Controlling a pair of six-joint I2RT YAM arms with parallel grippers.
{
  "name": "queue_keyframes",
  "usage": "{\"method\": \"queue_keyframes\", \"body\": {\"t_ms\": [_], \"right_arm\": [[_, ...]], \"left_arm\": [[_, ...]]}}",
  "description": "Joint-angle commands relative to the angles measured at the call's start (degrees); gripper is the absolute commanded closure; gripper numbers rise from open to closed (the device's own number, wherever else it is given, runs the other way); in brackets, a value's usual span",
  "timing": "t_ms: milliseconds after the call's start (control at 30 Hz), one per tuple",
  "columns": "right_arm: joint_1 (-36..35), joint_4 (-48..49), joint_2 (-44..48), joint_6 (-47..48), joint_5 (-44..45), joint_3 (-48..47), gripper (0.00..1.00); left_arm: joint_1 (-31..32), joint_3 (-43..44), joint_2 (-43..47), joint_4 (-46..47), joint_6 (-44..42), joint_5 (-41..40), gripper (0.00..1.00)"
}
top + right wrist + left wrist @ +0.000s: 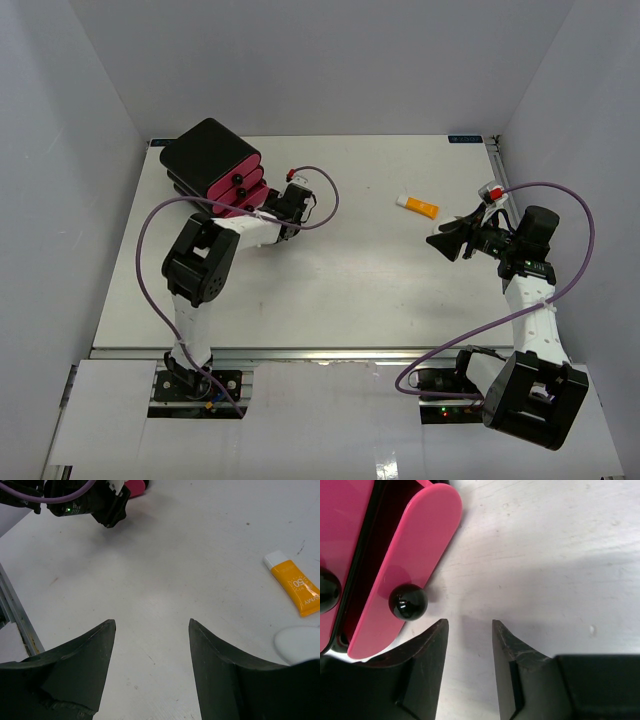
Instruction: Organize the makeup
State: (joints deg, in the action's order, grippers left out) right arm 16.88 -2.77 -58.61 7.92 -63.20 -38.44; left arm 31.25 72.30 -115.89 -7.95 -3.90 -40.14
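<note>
From above, the black box with pink drawers sits at the far left of the table. The left gripper is just beside the box's drawer fronts. The orange white-capped tube lies on the table well to the right of the box. The right gripper hovers farther from the box than the tube, its fingers spread and empty. No lipsticks or foundation bottles show on the table. They may already be in the drawers, but the pictures do not settle that.

In the left wrist view, one pink drawer front stands ajar, with a dark gap behind it. Its black knob is just beside one finger, not between the two. The fingers are apart with bare table between them and pinch nothing.

In the right wrist view, the fingers are wide apart and hold nothing. The tube lies loose, and a white oval puff rests near it, on the side away from the box.

By my judgement the sorting is well along, but the tube and puff are still to be put away and the drawer is still to be shut.
</note>
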Motion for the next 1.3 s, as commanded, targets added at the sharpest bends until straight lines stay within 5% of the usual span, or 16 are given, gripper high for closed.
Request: {"method": "queue_keyframes", "body": {"t_ms": [0,100,233,1267], "right_arm": [[0.34,2.07,-0.06,0.03,-1.09,0.38,0.33],[0.34,2.07,-0.01,0.07,-1.10,0.43,0.33],[0.34,2.13,0.05,0.07,-1.22,0.38,0.33],[0.34,2.07,-0.77,0.43,-0.17,0.64,0.33]], "left_arm": [[1.45,-1.53,6.75,0.72,0.41,-2.42,0.40],[1.36,-3.06,7.75,3.17,-2.79,-4.42,0.23],[0.90,-5.22,7.04,5.42,-5.52,-7.09,0.21],[-1.93,-1.25,-2.40,11.78,-3.51,-17.02,0.52]]}}
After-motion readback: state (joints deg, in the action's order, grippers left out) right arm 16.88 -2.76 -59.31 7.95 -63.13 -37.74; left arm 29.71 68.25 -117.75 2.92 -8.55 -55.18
